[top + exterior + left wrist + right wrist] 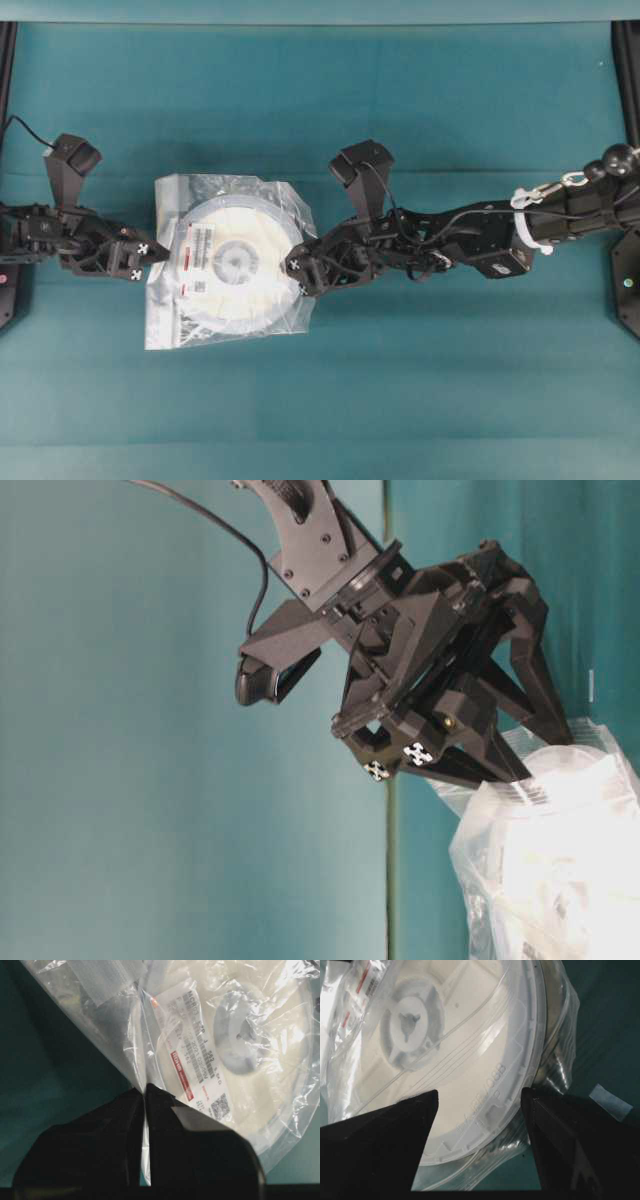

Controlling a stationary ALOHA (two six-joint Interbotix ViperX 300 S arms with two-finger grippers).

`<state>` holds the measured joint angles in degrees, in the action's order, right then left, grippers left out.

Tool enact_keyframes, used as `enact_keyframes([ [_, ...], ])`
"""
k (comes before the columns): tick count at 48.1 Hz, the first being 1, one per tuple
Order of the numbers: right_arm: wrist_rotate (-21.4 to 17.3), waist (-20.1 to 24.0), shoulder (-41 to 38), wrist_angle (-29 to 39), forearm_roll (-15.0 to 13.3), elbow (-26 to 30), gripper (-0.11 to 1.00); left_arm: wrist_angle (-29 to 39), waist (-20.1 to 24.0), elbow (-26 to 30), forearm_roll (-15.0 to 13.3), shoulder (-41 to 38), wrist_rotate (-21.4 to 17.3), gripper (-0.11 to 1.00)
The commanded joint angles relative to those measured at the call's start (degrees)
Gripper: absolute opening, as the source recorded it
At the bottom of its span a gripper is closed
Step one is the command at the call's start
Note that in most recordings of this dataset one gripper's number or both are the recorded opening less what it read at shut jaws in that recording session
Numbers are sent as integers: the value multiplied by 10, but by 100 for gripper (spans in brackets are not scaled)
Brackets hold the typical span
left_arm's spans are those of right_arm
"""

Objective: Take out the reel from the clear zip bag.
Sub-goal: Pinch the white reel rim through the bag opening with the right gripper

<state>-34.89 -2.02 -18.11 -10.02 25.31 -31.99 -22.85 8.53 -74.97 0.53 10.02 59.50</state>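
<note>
The reel (237,258) lies flat inside the clear zip bag (170,310), a little left of the middle of the teal surface (420,400), well away from all four of its edges. The left pincer (148,262) is clenched on a fold of the bag's film at its left edge; the left wrist view shows the two black fingers (200,1155) pressed together with only a sliver of plastic between them. The right pincer (297,275) stands spread wide at the bag's right side, its fingers (385,1135) either side of the reel's rim, and it grips nothing that I can see. From the right wrist view the rim seems to show bare between those fingers, with the film falling back around it, so the mouth of the bag is probably on this side, though I cannot be sure how far it gapes. To my eye the reel is a stiff, light plastic disc that will not bend or crush, but its smooth white face looks slick, so a pinch across the rim, one finger above and one below, seems the surest hold. The bag is the opposite: thin, crinkly, limp, and likely to cling to the disc and drag along with it. The pinch on the far edge has to hold while the reel is drawn out sideways, low and level.
</note>
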Motion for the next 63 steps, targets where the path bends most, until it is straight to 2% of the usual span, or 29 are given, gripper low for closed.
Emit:
enact_keyframes([
  [1,-4,4,2,-2,1,11,84,-1,-1,3,2,2,-2,2],
  [17,-3,5,-2,-6,1,20,83,-1,-1,2,2,1,-2,2],
  [29,-1,5,-10,-4,1,47,74,3,-1,3,2,1,-2,2],
  [63,-3,9,21,9,1,58,72,3,-1,3,2,1,-2,2],
])
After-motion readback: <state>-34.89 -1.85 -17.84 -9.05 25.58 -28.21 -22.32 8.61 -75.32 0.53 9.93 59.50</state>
